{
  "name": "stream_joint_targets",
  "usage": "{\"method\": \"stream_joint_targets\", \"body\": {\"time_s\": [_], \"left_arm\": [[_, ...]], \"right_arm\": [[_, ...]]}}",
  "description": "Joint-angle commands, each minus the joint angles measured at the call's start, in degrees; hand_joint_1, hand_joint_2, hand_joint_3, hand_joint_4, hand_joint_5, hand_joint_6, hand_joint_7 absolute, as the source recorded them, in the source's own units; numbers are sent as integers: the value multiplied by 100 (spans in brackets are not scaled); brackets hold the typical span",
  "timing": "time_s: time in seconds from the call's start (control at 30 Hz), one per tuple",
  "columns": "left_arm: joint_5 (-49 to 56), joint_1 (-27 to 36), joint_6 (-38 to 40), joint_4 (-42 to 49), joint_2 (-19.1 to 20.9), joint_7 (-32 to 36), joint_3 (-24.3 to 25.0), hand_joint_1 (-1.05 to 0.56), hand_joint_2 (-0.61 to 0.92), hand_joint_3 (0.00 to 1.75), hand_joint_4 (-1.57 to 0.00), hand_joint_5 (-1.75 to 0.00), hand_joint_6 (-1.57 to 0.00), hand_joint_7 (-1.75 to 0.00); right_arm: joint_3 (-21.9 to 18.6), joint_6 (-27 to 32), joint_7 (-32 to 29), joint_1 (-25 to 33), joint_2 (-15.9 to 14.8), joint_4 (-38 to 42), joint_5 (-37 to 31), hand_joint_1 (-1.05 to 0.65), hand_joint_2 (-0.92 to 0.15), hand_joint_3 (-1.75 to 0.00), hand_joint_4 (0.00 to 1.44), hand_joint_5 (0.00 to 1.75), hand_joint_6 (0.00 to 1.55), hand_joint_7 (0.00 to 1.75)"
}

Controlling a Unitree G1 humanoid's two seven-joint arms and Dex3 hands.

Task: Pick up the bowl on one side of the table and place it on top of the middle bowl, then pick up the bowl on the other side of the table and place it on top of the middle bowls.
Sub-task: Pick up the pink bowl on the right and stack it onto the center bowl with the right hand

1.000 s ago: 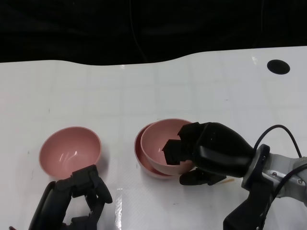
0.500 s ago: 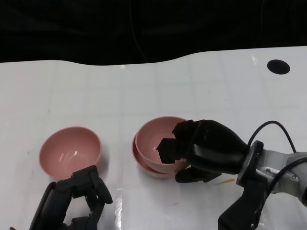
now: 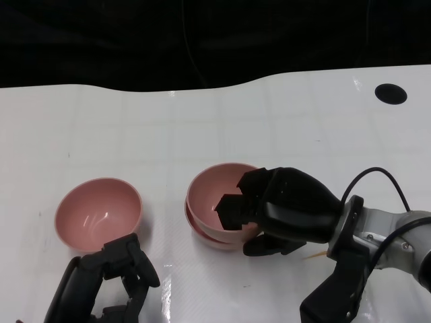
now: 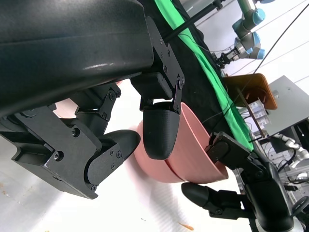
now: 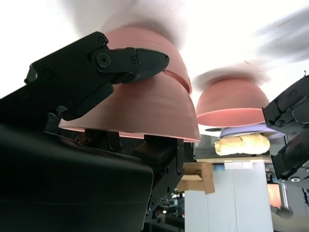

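The right robot hand is gripping the rim of the upper pink bowl, which is sitting inside the middle bowl. The left robot hand, holding nothing with fingers closed, is waiting near the left bowl on the table.

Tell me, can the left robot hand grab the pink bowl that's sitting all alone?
Probably yes. The left robot hand sits just in front of the lone pink bowl, holding nothing, with only bare white table between them. The right robot hand is busy at the stacked bowls.
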Motion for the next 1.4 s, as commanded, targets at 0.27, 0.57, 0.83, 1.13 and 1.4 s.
{"method": "stream_joint_targets", "body": {"time_s": [0.27,0.57,0.83,1.13,1.4], "left_arm": [[28,22,134,-83,38,116,3,-7,48,124,-81,-172,-75,-146],[67,-3,49,7,7,189,-10,-7,48,122,-82,-171,-77,-144],[86,-47,-10,105,-21,210,-19,-9,48,122,-82,-172,-77,-143],[58,-69,-8,123,-36,186,-21,-7,48,122,-82,-166,-77,-141],[41,15,182,-64,-65,185,-20,-8,48,122,-82,-165,-73,-149]], "right_arm": [[117,16,-172,-210,107,331,-45,-15,-77,-42,79,175,50,175],[303,115,-673,-311,191,633,-233,-14,-79,-40,78,175,48,175],[297,218,-662,-304,245,716,-156,-24,-89,-22,70,175,50,159],[30,189,521,-139,143,556,462,-73,-92,-45,61,13,56,2],[-262,240,1352,111,65,184,905,-92,-92,-63,25,0,24,0]]}}
